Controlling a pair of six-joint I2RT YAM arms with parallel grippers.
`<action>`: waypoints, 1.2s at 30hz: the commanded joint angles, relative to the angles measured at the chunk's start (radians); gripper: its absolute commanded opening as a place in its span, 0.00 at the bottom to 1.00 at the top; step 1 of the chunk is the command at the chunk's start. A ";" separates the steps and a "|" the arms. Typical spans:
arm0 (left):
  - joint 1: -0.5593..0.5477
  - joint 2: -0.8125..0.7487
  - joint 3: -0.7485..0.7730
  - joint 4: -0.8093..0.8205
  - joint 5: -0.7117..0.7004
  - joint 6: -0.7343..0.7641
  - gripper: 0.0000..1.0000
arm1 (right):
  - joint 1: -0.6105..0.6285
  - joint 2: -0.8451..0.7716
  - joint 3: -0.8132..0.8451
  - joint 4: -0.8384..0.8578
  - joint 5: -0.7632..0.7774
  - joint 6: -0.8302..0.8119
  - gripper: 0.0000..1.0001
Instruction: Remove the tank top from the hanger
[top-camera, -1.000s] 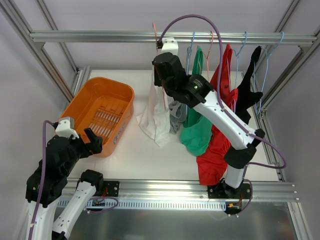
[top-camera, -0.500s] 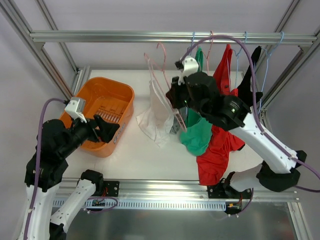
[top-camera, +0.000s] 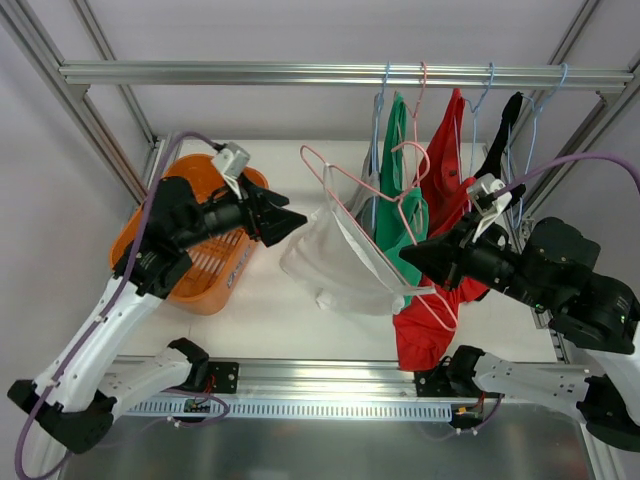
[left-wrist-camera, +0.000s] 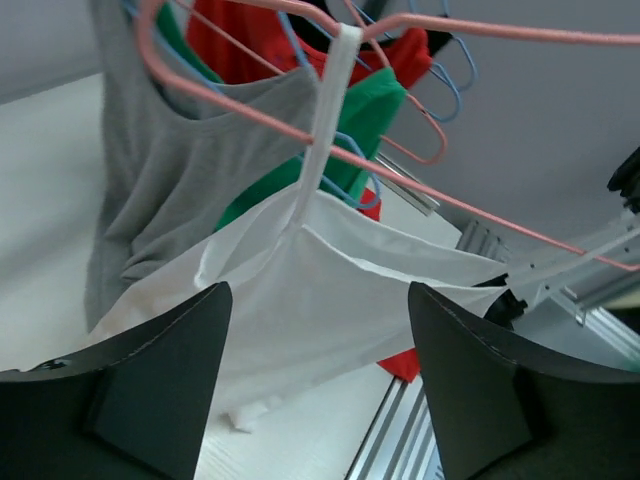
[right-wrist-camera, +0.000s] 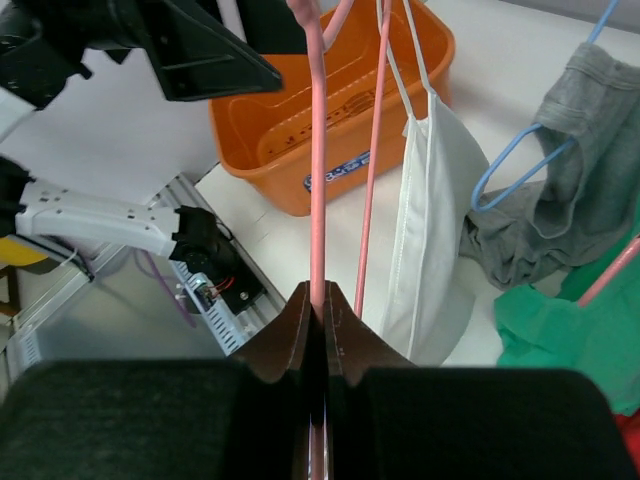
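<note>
A white tank top hangs by its straps on a pink hanger, which is off the rail and tilted over the middle of the table. My right gripper is shut on the hanger's wire; in the right wrist view the gripper pinches the pink wire, with the white top beside it. My left gripper is open and empty, just left of the top. In the left wrist view the gripper faces the white cloth under the hanger, not touching it.
An orange basket stands at the left. A rail at the back carries green, red and black garments on hangers. A grey top hangs on a blue hanger behind the white one.
My right arm took the pink hanger off the rail and pulled it down toward the near right. My left arm rose from the near left and reached up to the white top.
</note>
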 joint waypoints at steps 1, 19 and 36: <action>-0.110 0.046 0.053 0.169 -0.021 0.101 0.70 | 0.000 0.010 0.025 0.001 -0.095 0.017 0.00; -0.187 0.157 0.018 0.334 -0.175 0.146 0.29 | 0.000 -0.002 0.045 -0.015 -0.107 0.011 0.00; -0.189 0.040 -0.029 0.264 -0.543 0.066 0.00 | 0.002 -0.075 -0.042 -0.114 -0.090 -0.183 0.00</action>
